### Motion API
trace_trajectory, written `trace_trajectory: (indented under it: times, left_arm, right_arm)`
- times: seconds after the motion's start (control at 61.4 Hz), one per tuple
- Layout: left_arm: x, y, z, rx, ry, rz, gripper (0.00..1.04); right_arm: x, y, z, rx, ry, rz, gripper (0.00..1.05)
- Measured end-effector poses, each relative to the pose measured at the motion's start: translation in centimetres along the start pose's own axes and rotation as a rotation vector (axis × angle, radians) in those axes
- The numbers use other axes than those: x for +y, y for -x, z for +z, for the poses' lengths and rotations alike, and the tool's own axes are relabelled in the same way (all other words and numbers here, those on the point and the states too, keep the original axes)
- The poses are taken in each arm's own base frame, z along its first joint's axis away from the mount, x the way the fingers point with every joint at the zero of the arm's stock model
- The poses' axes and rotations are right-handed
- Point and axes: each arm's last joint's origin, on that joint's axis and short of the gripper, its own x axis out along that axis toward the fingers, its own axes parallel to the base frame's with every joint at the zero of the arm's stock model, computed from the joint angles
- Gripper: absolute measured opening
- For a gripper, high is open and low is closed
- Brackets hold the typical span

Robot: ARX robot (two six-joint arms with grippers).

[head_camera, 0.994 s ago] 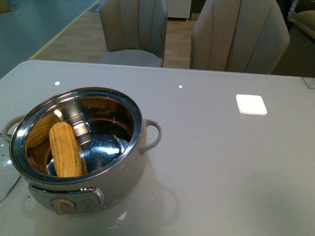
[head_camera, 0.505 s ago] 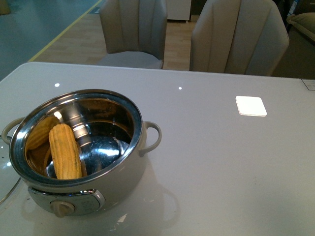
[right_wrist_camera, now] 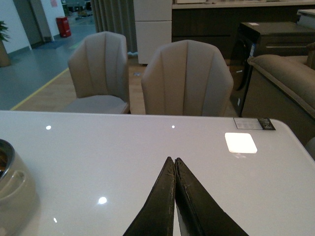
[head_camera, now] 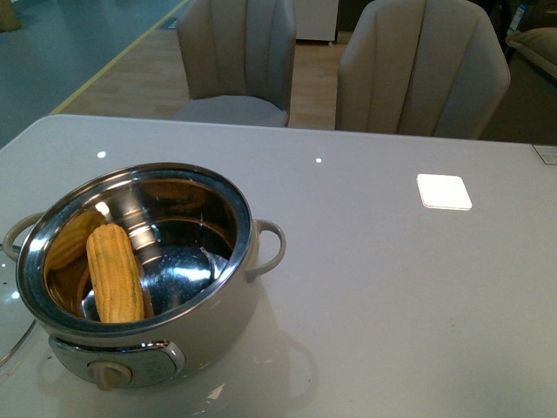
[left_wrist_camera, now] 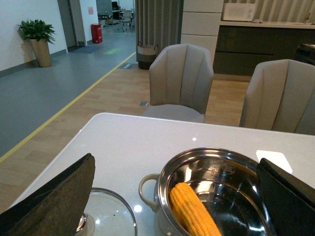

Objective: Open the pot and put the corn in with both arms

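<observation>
The cream-white pot [head_camera: 252, 261] stands uncovered at the near left of the white table. The yellow corn [head_camera: 113, 272] lies inside it, leaning on the steel wall at the left. The glass lid [head_camera: 10, 326] lies flat on the table left of the pot. No gripper shows in the front view. In the left wrist view my left gripper [left_wrist_camera: 175, 159] is open and empty above the pot [left_wrist_camera: 160, 189], with the corn [left_wrist_camera: 194, 212] and the lid [left_wrist_camera: 113, 211] below it. My right gripper [right_wrist_camera: 172, 160] is shut and empty over bare table, with the pot's handle [right_wrist_camera: 12, 184] off to one side.
Two beige chairs [head_camera: 239, 52] [head_camera: 422, 65] stand behind the table's far edge. A bright square light reflection [head_camera: 444, 190] lies on the table at the right. A small label [head_camera: 546, 152] sits at the far right edge.
The whole scene sits slightly lower in the front view than before. The corn stays in the same place inside the pot.
</observation>
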Motion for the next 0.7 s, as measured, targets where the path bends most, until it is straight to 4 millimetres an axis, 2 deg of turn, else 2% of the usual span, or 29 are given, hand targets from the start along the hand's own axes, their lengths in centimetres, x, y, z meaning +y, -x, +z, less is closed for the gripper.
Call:
trace_trajectory:
  times: [0.391,0.701]
  left_arm:
    - [0.00,0.00,0.00,0.000,0.000,0.000,0.98]
    - [0.00,0.00,0.00,0.000,0.000,0.000,0.98]
  right_arm:
    - [0.00,0.01,0.00,0.000,0.002,0.000,0.03]
    - [0.00,0.01,0.00,0.000,0.001,0.000,0.63]
